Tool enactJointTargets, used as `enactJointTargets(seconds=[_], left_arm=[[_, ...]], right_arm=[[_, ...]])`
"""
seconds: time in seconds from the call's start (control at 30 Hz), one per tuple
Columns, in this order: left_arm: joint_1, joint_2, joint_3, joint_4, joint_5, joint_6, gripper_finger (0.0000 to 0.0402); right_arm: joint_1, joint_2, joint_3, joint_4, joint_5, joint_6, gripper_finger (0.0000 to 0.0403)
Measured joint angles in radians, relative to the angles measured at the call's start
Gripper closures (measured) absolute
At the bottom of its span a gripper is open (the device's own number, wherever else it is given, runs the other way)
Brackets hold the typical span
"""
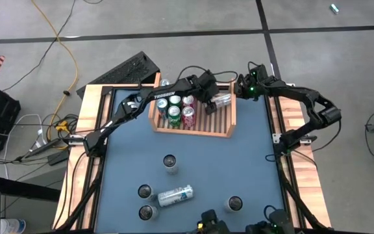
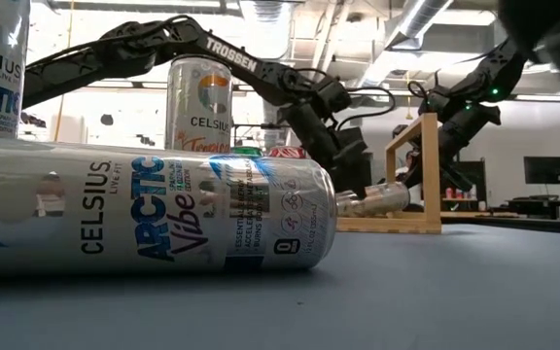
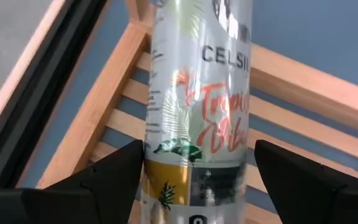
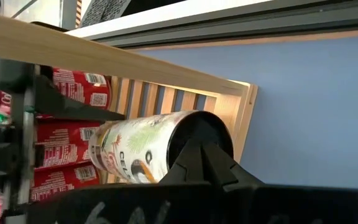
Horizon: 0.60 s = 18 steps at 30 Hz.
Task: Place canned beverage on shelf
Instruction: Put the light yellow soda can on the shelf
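Can (image 1: 221,101), a glossy white cylinder with tropical print, lies on its side across the wooden shelf's (image 1: 229,123) slatted right part; your left pincer (image 1: 211,104) grasps it. Upright cans (image 1: 176,109) fill the shelf's left; its right slats stay bare. Your right pincer (image 1: 241,88), clenched empty, meets the can's end.

Your two arms are matte black, jointed, with black cables; white "TROSSEN" lettering marks one, a green light another.
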<state>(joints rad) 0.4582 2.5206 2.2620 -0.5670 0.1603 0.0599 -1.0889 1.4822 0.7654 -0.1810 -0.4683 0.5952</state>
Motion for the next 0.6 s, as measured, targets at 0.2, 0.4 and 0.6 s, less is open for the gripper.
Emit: enactJointTargets(seconds=[0.2, 0.4, 0.6], left_arm=[[-0.020, 0.000, -0.002, 0.001, -0.012, 0.050, 0.0112], [-0.038, 0.000, -0.002, 0.009, -0.072, 0.086, 0.0167], [-0.036, 0.000, -0.002, 0.009, -0.086, 0.063, 0.0195]], right_arm=[[0.000, 0.000, 0.000, 0.004, 0.000, -0.007, 0.0403], [0.000, 0.000, 0.000, 0.005, 0.002, -0.017, 0.0403], [-0.017, -0.014, 0.000, 0.000, 0.023, -0.022, 0.0403]])
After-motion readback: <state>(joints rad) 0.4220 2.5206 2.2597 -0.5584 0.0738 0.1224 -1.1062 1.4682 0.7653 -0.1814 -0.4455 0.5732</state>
